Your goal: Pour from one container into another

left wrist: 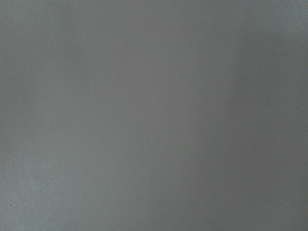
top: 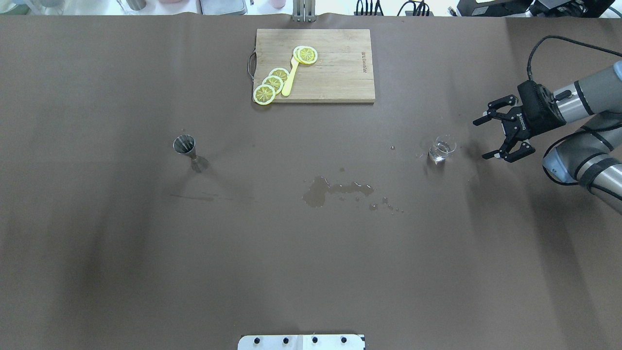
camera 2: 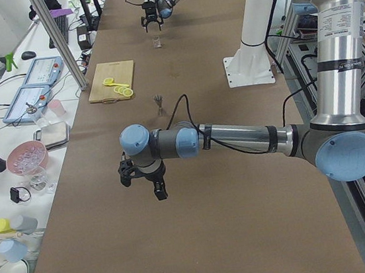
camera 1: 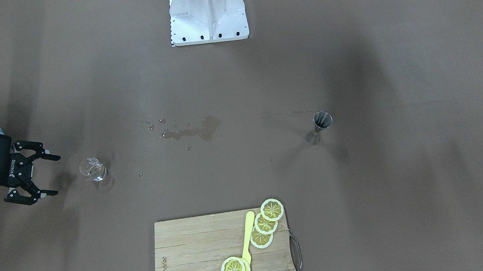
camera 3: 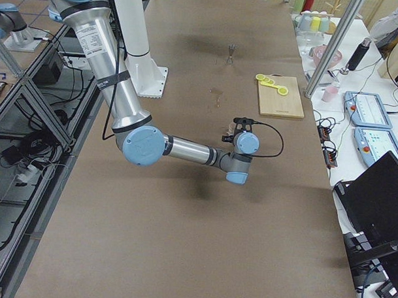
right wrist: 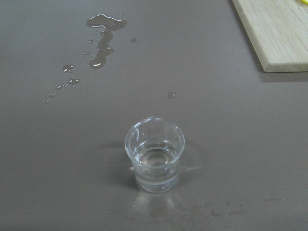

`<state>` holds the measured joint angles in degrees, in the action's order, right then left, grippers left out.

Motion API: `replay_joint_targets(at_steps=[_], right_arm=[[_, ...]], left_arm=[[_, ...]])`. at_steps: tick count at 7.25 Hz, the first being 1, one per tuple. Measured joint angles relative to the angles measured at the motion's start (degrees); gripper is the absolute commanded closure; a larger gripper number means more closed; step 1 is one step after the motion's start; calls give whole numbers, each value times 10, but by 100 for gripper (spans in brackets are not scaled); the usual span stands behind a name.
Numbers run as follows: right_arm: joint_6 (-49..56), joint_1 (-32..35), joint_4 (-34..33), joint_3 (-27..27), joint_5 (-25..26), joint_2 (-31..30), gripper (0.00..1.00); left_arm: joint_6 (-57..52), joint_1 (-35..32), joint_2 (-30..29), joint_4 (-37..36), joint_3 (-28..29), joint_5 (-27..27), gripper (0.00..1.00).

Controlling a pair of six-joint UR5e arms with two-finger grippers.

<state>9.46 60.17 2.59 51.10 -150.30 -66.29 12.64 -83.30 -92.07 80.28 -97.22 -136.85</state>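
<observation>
The small clear glass cup [top: 441,148] stands upright on the brown table with a little clear liquid in it, and fills the centre of the right wrist view [right wrist: 154,161]. My right gripper [top: 481,139] is open just beside it, apart from it, fingers pointing at the cup [camera 1: 93,169]. The silvery steel jigger [top: 187,148] stands upright far across the table [camera 1: 321,125], with nothing near it. My left gripper [camera 2: 142,185] shows only in the exterior left view, hovering over bare table at the near end, and it is open. The left wrist view shows only plain table.
A spill of liquid [top: 335,189] with scattered drops lies between cup and jigger. A wooden cutting board [top: 340,68] at the far edge carries lemon slices [top: 272,85] and a yellow utensil [top: 290,78]. The robot's white base [camera 1: 207,12] is at the near edge.
</observation>
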Motion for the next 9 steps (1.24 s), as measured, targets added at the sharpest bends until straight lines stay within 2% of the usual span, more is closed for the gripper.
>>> replay_joint_targets(at_steps=[3, 5, 6, 9], right_arm=[[-26, -1, 10, 13, 7, 1, 0], [-37, -3, 11, 19, 8, 2, 1], [-39, -6, 11, 21, 11, 2, 2], [-41, -29, 11, 29, 34, 4, 2]], left_arm=[[44, 3, -56, -121, -75, -3, 1], [72, 23, -129, -232, -118, -2, 1], [99, 49, -166, -264, -133, -1, 1], [260, 137, -228, -264, -174, 1, 1]])
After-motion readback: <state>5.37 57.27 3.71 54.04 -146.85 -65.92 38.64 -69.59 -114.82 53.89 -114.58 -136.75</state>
